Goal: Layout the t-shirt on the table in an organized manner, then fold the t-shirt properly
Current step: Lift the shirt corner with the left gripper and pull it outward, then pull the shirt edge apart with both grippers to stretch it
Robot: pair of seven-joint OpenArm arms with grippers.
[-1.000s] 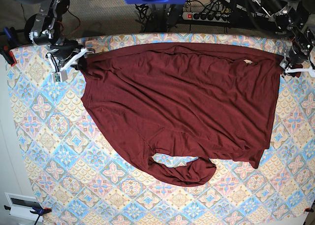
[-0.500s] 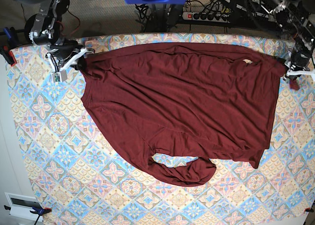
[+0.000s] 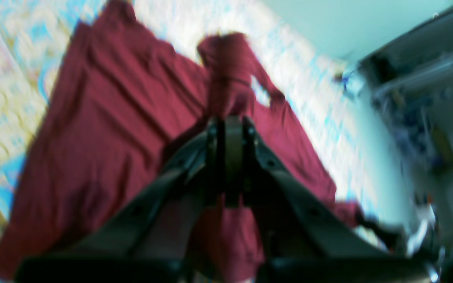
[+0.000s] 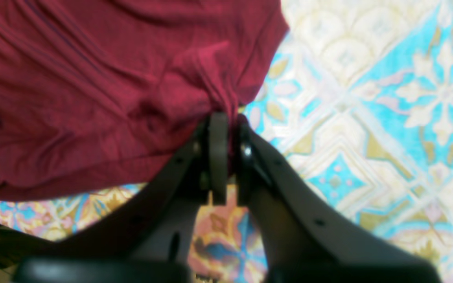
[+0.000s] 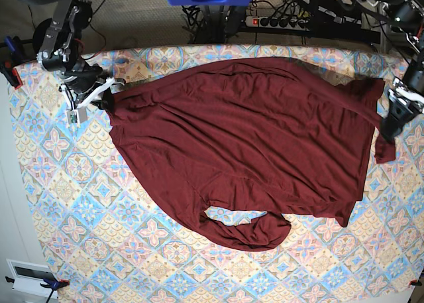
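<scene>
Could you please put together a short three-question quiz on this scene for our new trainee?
1. True or false: the left hand is shut on the shirt.
2. What does the right hand hold? A) a shirt corner B) a towel C) nothing
3. Fill in: the shirt's neck opening lies toward the table's ____ edge in the base view.

Key: 1 true; 2 A; 3 far
</scene>
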